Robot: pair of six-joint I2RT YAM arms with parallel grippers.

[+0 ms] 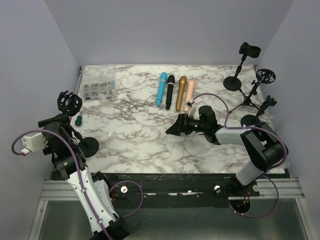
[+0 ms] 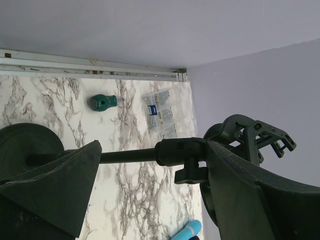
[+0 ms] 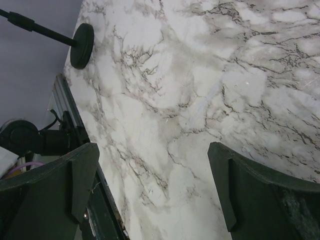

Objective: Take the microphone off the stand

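Marble-patterned table, white with grey veining, is carrying the following items.

Microphones, four: blue microphone, black microphone, gold microphone and pink microphone are lying side by side in a row at the far middle of the table, well apart from every holder.

Stand, black, is sitting at the left edge on its round base, with its spider cradle at the top of the pole.

Left tool is hovering at this stand. Its two fingers are standing wide apart, and the pole is running across the gap between them. The wrist view is showing a knobbed clamp on it.

Right tool is hanging low over bare marble near the table's middle, just short of the microphone row. Its fingers are spread fully apart and are holding nothing.

Other stands, three, are grouped at the far right corner.

Clear compartment box is resting at the far left, and a green-handled screwdriver is lying between it and the round base.
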